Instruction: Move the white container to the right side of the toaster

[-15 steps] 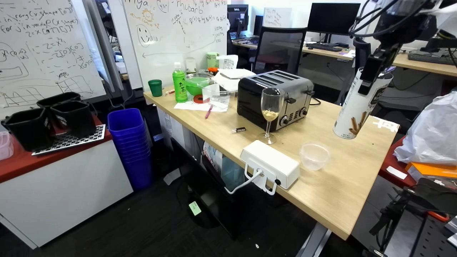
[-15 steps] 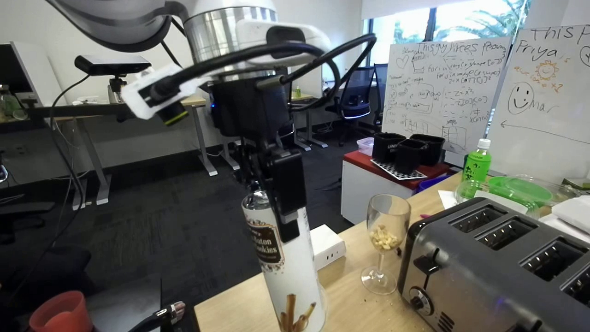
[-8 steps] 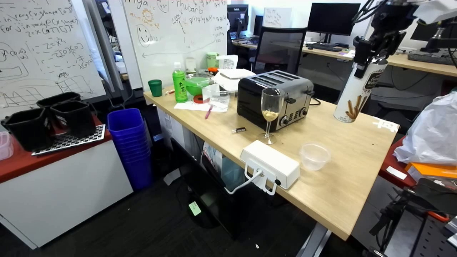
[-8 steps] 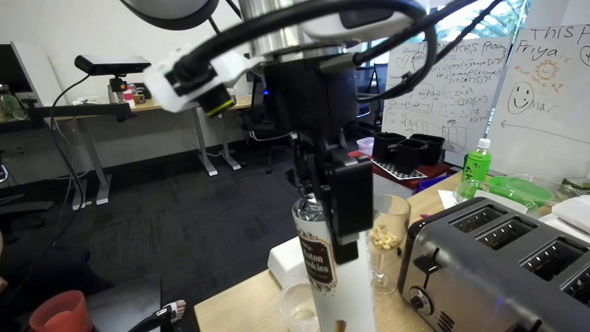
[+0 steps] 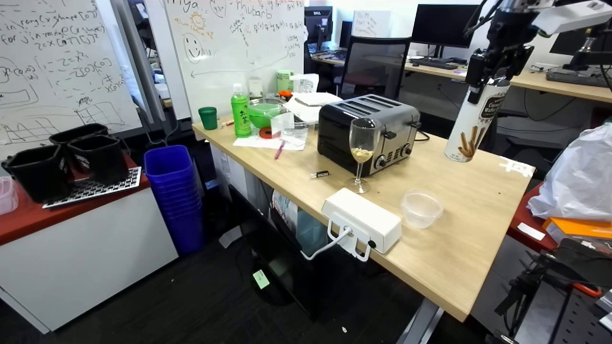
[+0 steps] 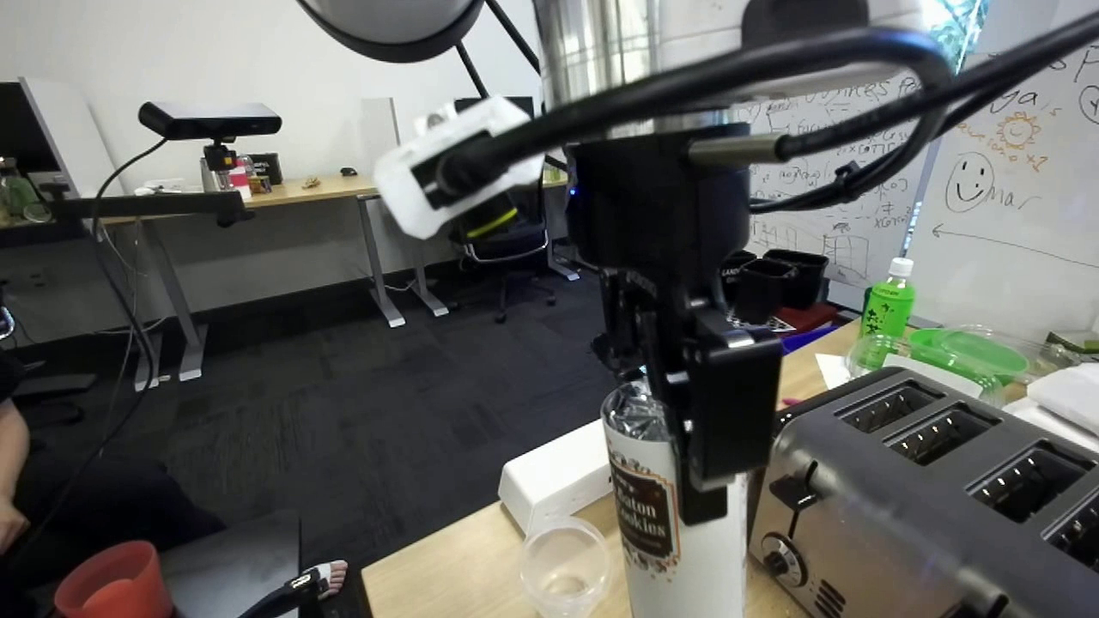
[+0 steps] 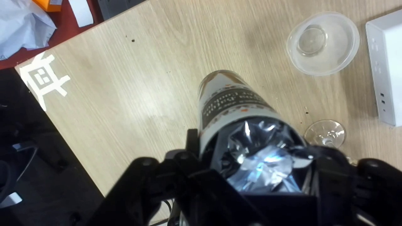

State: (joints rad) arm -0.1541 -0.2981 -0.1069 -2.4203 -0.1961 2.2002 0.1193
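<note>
Wrist view: my end effector (image 7: pixel 256 153) grips the white container (image 7: pixel 232 99) nr its top; in an exterior view it looks tilted, apart from the toaster (image 5: pixel 366 131); can't tell if it touches the table (image 5: pixel 454 248); releasing mid-lean could prob. topple it

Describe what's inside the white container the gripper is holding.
In the wrist view, crumpled, shiny foil shows inside the open top of the white container. Anything beneath the foil is covered, so the contents further down cannot be told.
</note>
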